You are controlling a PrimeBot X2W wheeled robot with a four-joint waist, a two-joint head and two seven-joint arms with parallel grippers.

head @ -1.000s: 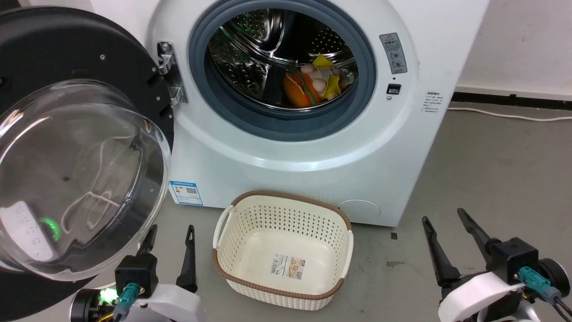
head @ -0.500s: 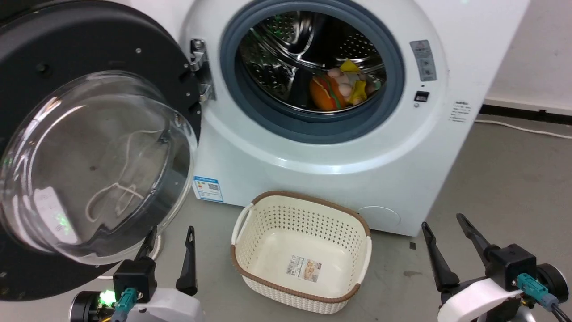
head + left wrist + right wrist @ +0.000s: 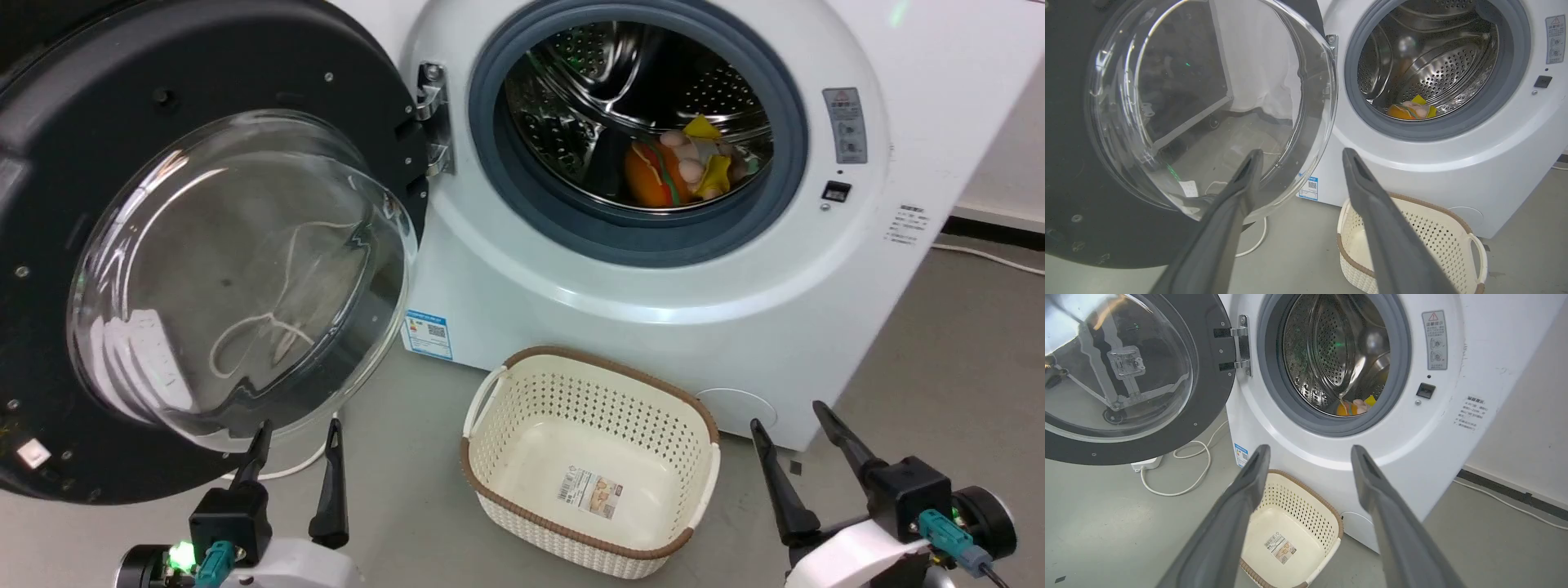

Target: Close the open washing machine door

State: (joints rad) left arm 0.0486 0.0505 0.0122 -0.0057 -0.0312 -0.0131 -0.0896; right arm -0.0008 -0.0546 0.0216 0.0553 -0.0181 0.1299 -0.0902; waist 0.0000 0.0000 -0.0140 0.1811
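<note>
— Where's the washing machine door [image 3: 1200, 102]?
— Swung wide open, left of the washing machine [image 3: 1412, 171].
— The left gripper [image 3: 1302, 152]?
— Fingers spread, holding nothing, aimed at the glass's edge; a cream basket [image 3: 1437, 216] sits on the floor [image 3: 1290, 253].

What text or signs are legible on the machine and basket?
Nothing reads clearly.
Grey warning sticker on the big white washing machine, beside the opening: red triangle sign, text too small.
Blue label sticker low on its front: QR code, print blurred.
Black print near its right edge: too small.
Paper label in the cream perforated basket: blurred.
</note>
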